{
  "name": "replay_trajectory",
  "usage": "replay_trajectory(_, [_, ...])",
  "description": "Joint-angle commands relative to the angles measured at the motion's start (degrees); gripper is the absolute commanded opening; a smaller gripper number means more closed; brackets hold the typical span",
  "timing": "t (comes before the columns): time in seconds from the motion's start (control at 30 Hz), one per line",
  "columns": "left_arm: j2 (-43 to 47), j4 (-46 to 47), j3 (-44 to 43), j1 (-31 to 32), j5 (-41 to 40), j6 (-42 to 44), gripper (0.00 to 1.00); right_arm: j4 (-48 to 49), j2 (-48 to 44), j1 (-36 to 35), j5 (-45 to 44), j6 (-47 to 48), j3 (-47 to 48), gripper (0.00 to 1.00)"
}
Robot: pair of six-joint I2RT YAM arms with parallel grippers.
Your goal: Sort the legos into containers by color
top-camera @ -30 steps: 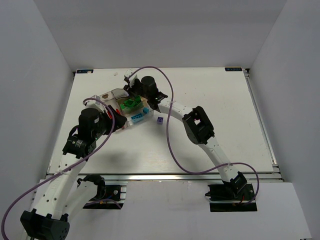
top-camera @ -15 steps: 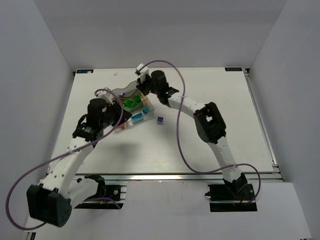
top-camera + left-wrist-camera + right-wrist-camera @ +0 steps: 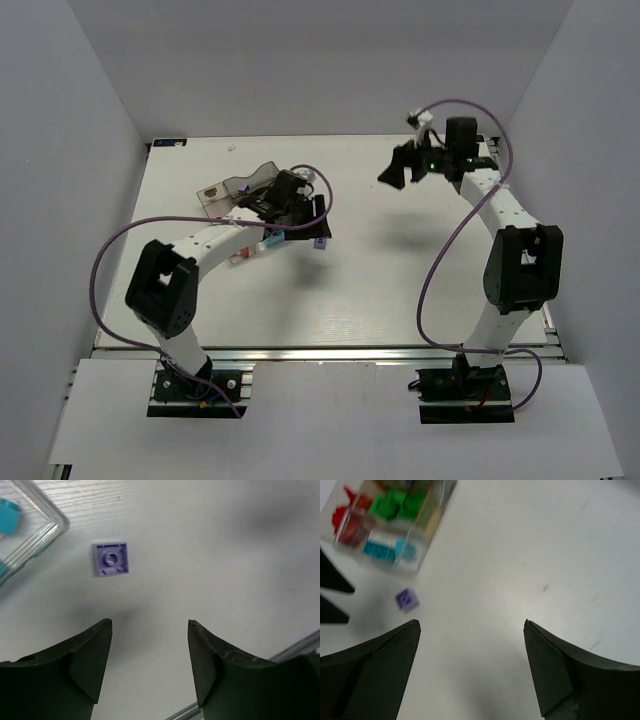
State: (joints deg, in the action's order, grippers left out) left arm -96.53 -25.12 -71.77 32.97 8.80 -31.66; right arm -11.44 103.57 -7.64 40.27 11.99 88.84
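Observation:
One pale purple lego (image 3: 111,559) lies underside up on the white table, just off the corner of the clear box (image 3: 35,527). My left gripper (image 3: 149,622) hovers open a little short of it, nothing between its fingers. From above, that lego (image 3: 320,243) sits just below the left gripper (image 3: 320,222), and the arm covers much of the box (image 3: 262,240); its smoky lid (image 3: 225,188) stands open. My right gripper (image 3: 471,622) is open and empty, raised at the back right (image 3: 393,172). Its view shows red (image 3: 352,527), green (image 3: 387,505) and cyan legos (image 3: 382,550) in separate compartments.
Purple cables loop from both arms: one over the left side (image 3: 105,260), one over the right (image 3: 435,270). White walls close in the table at the left, back and right. A metal rail (image 3: 295,645) runs along the table's edge near the left gripper.
Both grippers have left the box. The right arm swung up and away to the back right and opened wide. The left arm reached right, over the purple lego, jaws open.

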Motion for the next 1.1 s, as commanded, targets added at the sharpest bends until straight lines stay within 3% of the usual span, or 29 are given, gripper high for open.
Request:
replay_trajectory(0.0, [-4.4,-6.5,-5.3,3.8,-7.8,3.4,0.72,-7.3,-4.8,0.0,8.8,5.9,-9.3,0.89])
replay_trajectory(0.07, [-7.1,-9.6,-9.2,5.0,-14.1,4.2,0.72,-5.0,-6.9,0.3,9.6,6.0,-12.4,0.89])
replay_trajectory(0.4, [-16.1,-13.3,-18.2,7.5,-26.8,9.0,0.78,-3.8,-7.6,0.9,11.1,3.0,-15.0,0.89])
replay_trajectory(0.9, [-25.4,-10.0,-22.5,7.5,-25.6,11.2,0.75,-5.4,-6.4,1.1,10.3,3.0,-12.9,0.89])
replay_trajectory(1.07, [-25.2,-9.8,-22.5,7.5,-25.4,11.0,0.59,-5.7,-6.3,1.1,10.2,3.0,-13.0,0.89])
